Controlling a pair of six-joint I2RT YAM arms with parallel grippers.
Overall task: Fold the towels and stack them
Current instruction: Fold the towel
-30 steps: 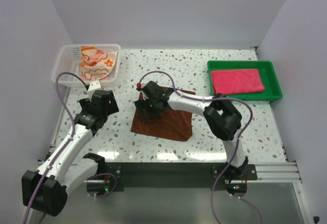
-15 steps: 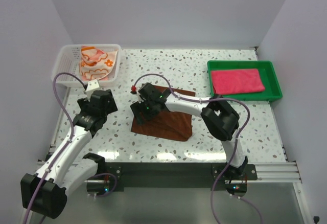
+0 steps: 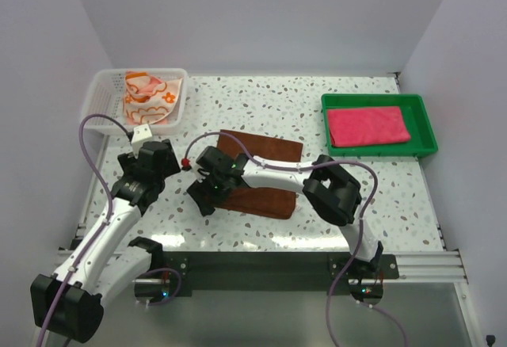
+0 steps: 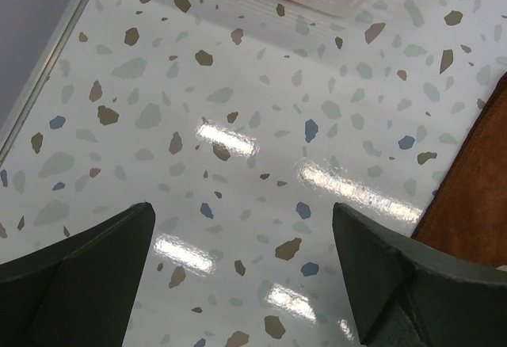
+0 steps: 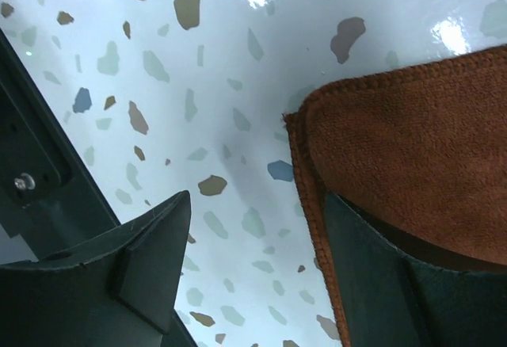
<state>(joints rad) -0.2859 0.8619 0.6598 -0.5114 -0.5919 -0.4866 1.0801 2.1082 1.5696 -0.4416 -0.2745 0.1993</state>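
Right gripper (image 3: 204,195), jaws apart, has slid from mid-cloth to the left corner of the dark brown terry towel (image 3: 261,174), now lying flatter on the speckled white table (image 3: 261,101); we judge it ready for folding. Left gripper (image 4: 242,214) hangs wide open alongside.

Overhead, close wrists; common brown towel (image 3: 265,147)

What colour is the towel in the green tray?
The towel is plain hot pink; the top external view shows it best.
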